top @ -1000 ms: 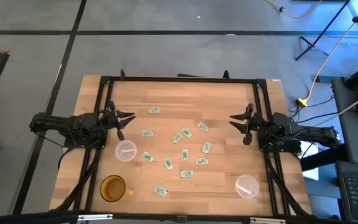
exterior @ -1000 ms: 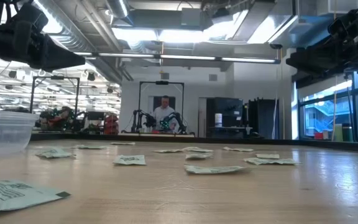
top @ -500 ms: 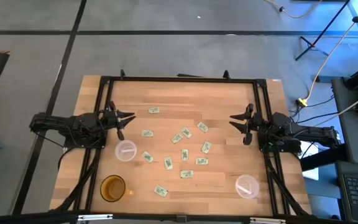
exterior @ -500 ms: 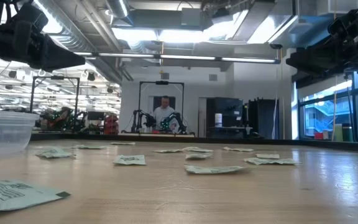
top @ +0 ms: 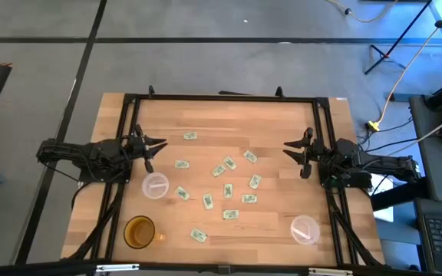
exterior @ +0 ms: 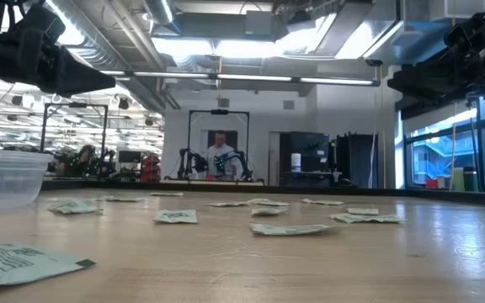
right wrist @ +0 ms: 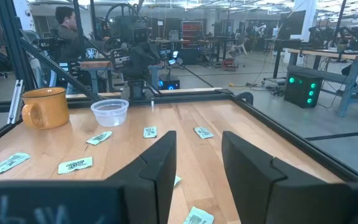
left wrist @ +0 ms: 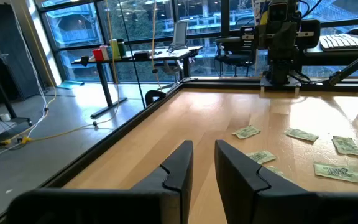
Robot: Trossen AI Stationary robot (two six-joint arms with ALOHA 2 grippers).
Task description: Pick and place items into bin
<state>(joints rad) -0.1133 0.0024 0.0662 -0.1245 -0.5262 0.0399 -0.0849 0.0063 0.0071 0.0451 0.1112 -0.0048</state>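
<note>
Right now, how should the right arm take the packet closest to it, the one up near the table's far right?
The packet lies flat on the bare table, tilted, with clear wood all around. Probably best to come straight down from above with the right gripper, its fingers open, turned to span the packet's short width and pinch its two long edges. From the side there is nothing to hold.

Both arms reach in level from opposite edges of the bench, facing each other, well apart. The left pincer (top: 156, 146) hangs above the bench with its fingers parted by a narrow gap, holding nothing. The right pincer (top: 291, 148) mirrors it, fingers spread wider, also holding nothing.
</note>
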